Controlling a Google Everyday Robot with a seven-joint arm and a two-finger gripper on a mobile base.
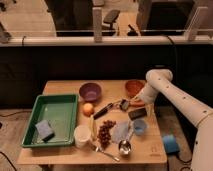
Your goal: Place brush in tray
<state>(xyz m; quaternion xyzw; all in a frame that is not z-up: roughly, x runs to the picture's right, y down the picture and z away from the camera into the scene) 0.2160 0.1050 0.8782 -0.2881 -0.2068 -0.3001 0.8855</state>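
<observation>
Black and thin, the brush (104, 110) lies flat on the wooden surface (62, 90), near the middle. It lies at a slant. Its long handle points down toward the tray, and its pale head points up toward the pincer (131, 103). The brush is outside the tray, between the purple bowl (90, 91) and a bunch of dark grapes (105, 131).

The pincer is low over the surface, just beside the head end of the brush and right below the orange bowl (134, 87). The white arm (165, 90) reaches in to it from the right. I cannot tell if the pincer is wide or narrow, or if it touches the brush.

The green tray (59, 100) sits on the left side of the surface. A blue sponge (44, 130) lies in its near corner. A round orange fruit (88, 108) sits just beside the tray. A white cup (82, 135) stands near the front, and a small blue cup (140, 126) stands to the right. A metal ladle (125, 146) lies near the front edge.
</observation>
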